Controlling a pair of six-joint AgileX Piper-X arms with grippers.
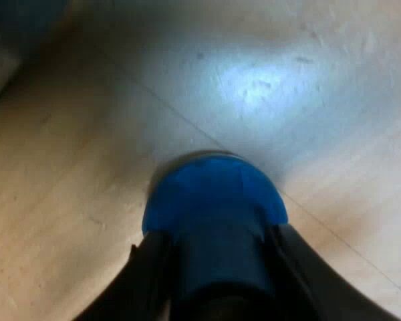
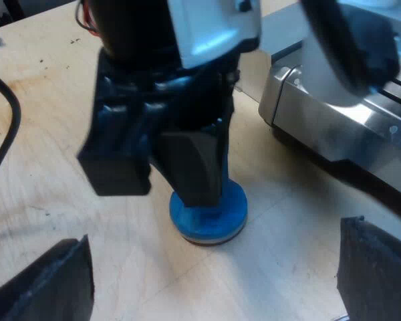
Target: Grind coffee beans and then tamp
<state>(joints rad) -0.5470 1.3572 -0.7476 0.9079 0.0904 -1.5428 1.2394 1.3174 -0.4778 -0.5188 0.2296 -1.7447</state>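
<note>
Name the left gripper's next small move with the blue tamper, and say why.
Probably lift it straight up. The left gripper seems clamped on the blue tamper, which stands upright on the wooden table near the espresso machine. The right gripper is open, holding nothing.

Soft glare whitens the table [image 1: 254, 90] beyond the shadowed tamper [image 1: 214, 200].

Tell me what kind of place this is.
Probably a coffee-making workbench: a pale wooden table, an espresso machine standing on it, and a blue tamper gripped by the left gripper.
</note>
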